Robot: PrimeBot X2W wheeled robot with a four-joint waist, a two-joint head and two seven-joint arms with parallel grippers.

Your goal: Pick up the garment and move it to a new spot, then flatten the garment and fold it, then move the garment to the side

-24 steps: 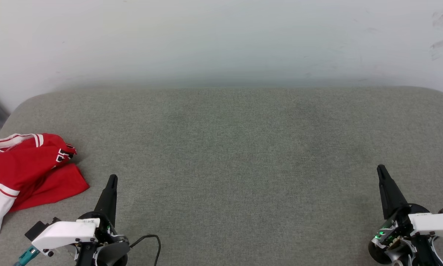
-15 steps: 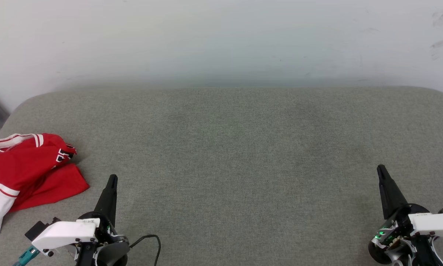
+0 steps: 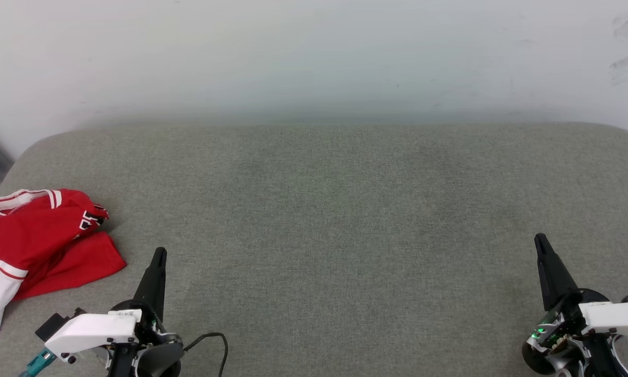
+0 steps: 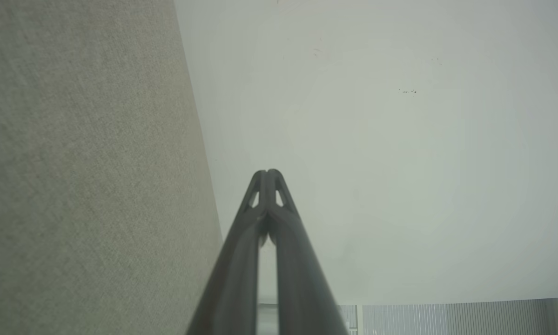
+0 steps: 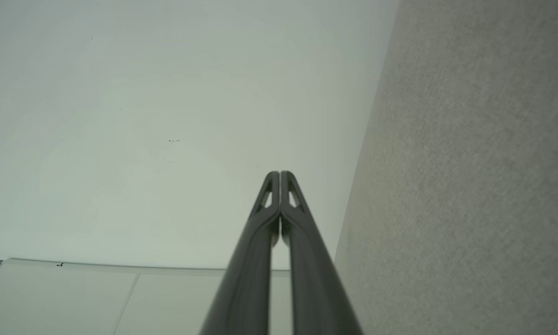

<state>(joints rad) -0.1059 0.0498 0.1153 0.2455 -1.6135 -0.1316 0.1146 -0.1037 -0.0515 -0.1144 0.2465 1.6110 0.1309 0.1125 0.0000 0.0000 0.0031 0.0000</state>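
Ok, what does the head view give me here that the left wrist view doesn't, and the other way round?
Head view: the garment, bunched at the left end of the grey cushion with nothing touching it, plus the right tool, shut, and a black cable by the left arm.
Left wrist view: a close look at the left tool, its fingers pressed together on nothing, and a ribbed panel at that view's lower edge.
Shared: the left tool, the grey cushion and the pale wall behind it.
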